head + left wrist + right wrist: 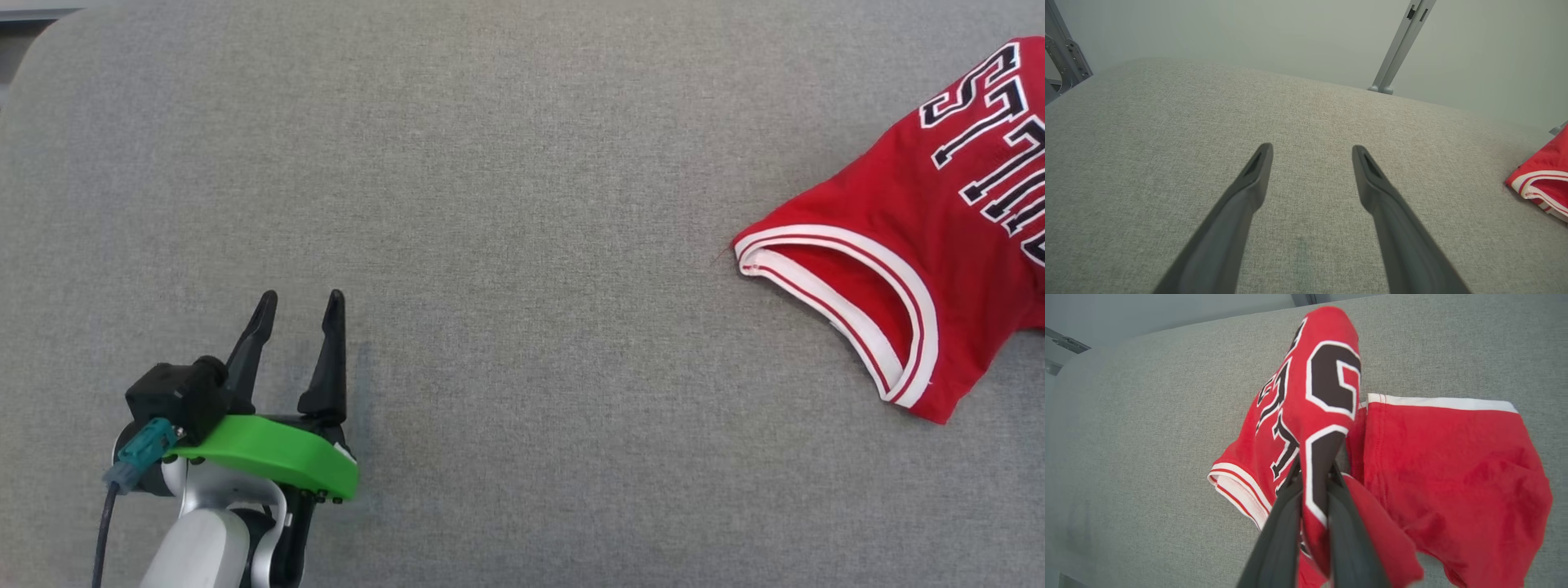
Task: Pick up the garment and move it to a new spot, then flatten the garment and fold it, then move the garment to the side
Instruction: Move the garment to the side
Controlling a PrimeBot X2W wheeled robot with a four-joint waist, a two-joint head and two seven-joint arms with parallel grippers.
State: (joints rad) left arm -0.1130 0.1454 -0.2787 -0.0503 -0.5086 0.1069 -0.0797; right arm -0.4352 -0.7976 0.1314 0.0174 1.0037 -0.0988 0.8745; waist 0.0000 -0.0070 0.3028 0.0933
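garment (1327,379) | fold pinched in right gripper (1314,468) | left gripper (301,297) well apart

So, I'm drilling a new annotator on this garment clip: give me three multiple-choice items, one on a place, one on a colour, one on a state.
1. In the head view, where on the grey fabric tabletop does the red sleeveless jersey with black lettering lie?
A centre; B far right; C lower left.
2. What colour is the armhole band on the jersey?
A blue; B yellow; C white.
3. How does the right gripper stand?
A shut on the jersey; B open above it; C open on bare tabletop.

Answers:
1 B, the jersey runs off the right edge.
2 C, the band is white with a thin red stripe.
3 A, the right wrist view shows both fingers pinching a fold of lettered cloth.
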